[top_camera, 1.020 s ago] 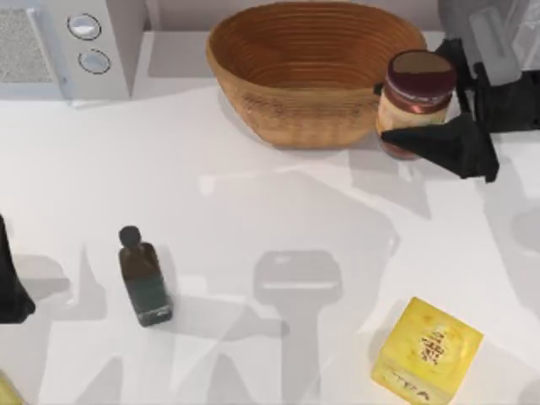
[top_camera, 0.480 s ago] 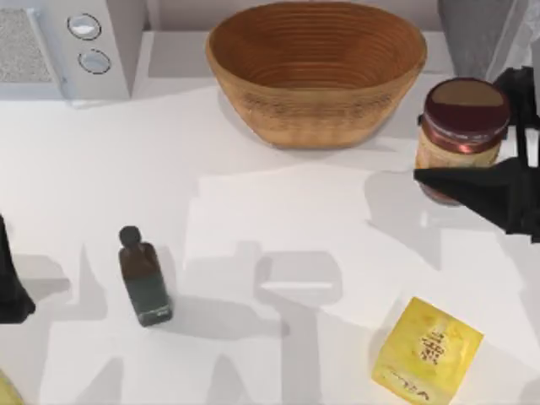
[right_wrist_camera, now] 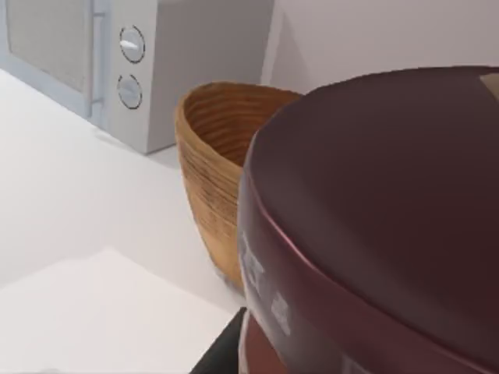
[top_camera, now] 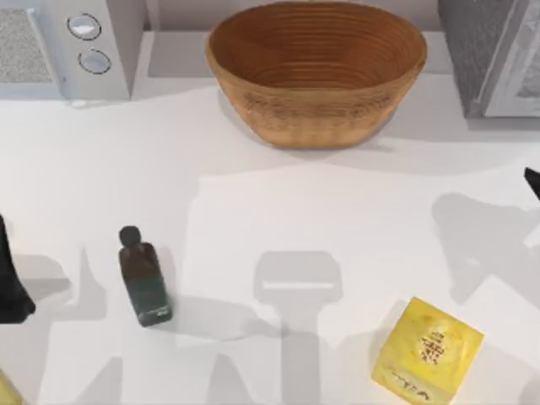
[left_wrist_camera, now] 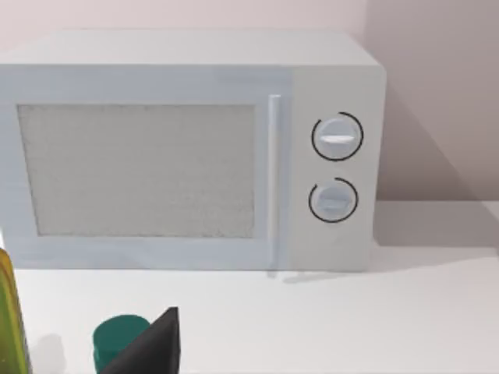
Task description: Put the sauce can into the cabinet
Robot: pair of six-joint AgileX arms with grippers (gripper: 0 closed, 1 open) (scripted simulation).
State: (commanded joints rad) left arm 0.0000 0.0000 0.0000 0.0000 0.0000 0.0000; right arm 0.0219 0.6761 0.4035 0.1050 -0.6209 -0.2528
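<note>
— Maroon lid of the sauce can looms right against the right wrist camera; where's the right hand?

— At three o'clock, bench edge; it's holding the can. The cabinet is at one o'clock.

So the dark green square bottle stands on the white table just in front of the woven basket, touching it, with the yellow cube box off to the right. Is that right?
Not quite. In the top view the dark green square bottle stands well apart from the woven basket, toward the left of the white table, touching nothing. The yellow cube box is indeed off to the right.
</note>
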